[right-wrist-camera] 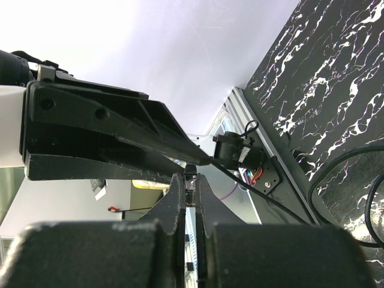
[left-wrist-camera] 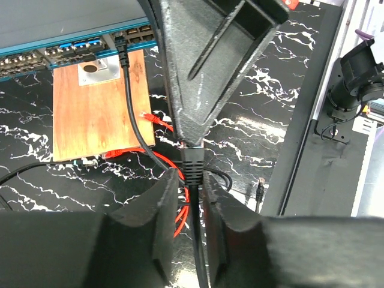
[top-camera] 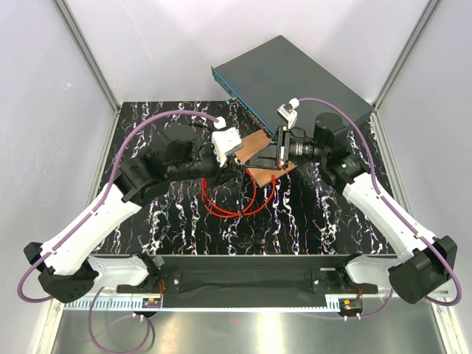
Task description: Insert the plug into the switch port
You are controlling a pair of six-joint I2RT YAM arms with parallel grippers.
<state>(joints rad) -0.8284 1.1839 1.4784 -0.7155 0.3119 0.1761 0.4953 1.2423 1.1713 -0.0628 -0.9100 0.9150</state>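
The red cable [top-camera: 221, 208] loops on the black marbled table. Its plug [left-wrist-camera: 147, 116] lies free beside the wooden board's right edge, held by neither gripper. The dark-grey switch [top-camera: 295, 77] stands at the back; its teal front with the row of ports [left-wrist-camera: 72, 51] faces the board. My left gripper [left-wrist-camera: 191, 177] is closed around the ribbed end of a thin black cable [left-wrist-camera: 193, 165]. My right gripper [right-wrist-camera: 190, 177] is shut on the same black cable end, tip to tip with the left one [left-wrist-camera: 192, 139]. Both grippers meet above the board [top-camera: 257, 156].
The brown wooden board [left-wrist-camera: 96, 114] lies in front of the switch, with a metal fitting [left-wrist-camera: 95, 68] at its far end. Another black cable end [left-wrist-camera: 120, 45] sits in a switch port. A small black connector [left-wrist-camera: 259, 191] lies near the table's front rail.
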